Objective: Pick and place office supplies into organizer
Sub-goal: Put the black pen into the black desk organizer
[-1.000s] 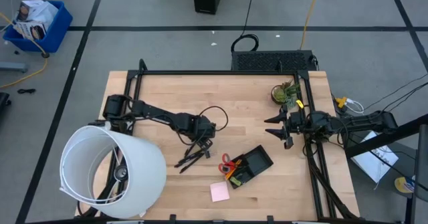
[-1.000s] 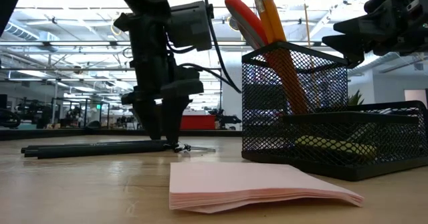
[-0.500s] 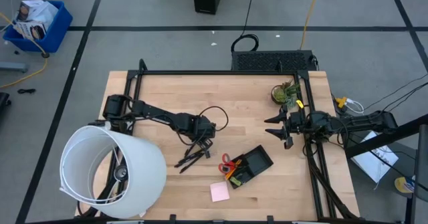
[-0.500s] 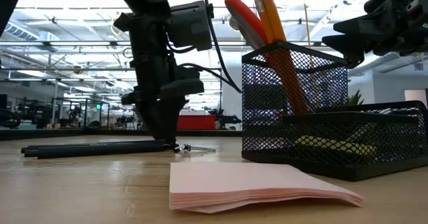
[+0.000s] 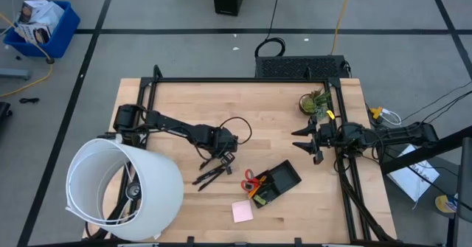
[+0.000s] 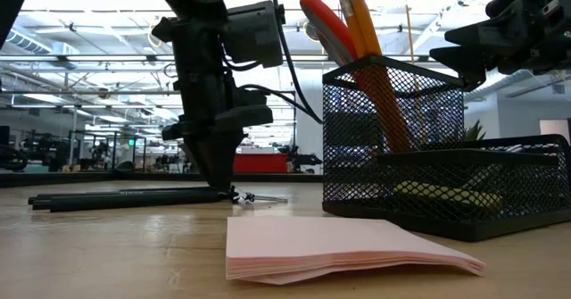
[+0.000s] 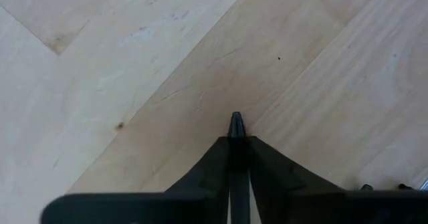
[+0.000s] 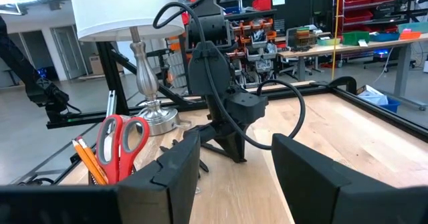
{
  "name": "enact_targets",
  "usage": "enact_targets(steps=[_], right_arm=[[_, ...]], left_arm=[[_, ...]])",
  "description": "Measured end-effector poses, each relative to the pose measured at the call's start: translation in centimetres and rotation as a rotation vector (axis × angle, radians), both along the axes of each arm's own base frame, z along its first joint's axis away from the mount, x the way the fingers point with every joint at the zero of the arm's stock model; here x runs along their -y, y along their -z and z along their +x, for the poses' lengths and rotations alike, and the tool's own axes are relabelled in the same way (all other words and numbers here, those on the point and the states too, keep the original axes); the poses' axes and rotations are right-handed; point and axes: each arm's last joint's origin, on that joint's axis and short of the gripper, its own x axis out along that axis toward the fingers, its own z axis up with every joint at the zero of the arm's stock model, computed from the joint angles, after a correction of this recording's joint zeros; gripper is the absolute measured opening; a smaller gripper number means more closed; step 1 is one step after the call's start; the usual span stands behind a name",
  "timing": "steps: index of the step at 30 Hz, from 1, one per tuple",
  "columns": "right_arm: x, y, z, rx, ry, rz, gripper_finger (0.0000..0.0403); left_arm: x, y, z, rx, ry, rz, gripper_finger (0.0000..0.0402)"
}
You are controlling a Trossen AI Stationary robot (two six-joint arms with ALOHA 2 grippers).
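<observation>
The left tool (image 5: 219, 158) stands tip-down on the bench (image 5: 192, 107), its fingers (image 7: 235, 158) pinching a black pen (image 7: 236, 125). More pens (image 5: 210, 175) lie just beside it. Past them stands the mesh organizer (image 5: 279, 181) holding scissors (image 5: 251, 179) and pencils (image 6: 361, 22), with the pink pad (image 5: 242, 211) nearer the bench's front edge. The right tool (image 5: 302, 142) hangs spread near the right edge, bare wood between.

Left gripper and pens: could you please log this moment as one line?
left gripper: shut on pen, on table | right gripper: open, idle at right | scissors, pencils: in organizer
</observation>
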Motion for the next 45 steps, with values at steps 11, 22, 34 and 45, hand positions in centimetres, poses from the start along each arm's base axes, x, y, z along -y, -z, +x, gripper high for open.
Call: enact_targets(steps=[11,22,34,45], right_arm=[[0.0,0.0,0.0,0.000,0.000,0.000,0.0183],[0.0,0.0,0.0,0.000,0.000,0.000,0.0183],[0.0,0.0,0.0,-0.003,0.000,0.000,0.0183],[0.0,0.1,0.0,-0.006,0.000,0.000,0.0183]], left_arm=[[0.0,0.0,0.1,0.012,-0.009,0.002,0.0058],[-0.1,-0.8,0.3,0.068,-0.018,0.032,0.0026],[0.6,-3.7,0.4,0.212,0.034,0.141,0.0046],[3.3,-7.3,1.0,0.447,0.163,0.288,0.0047]])
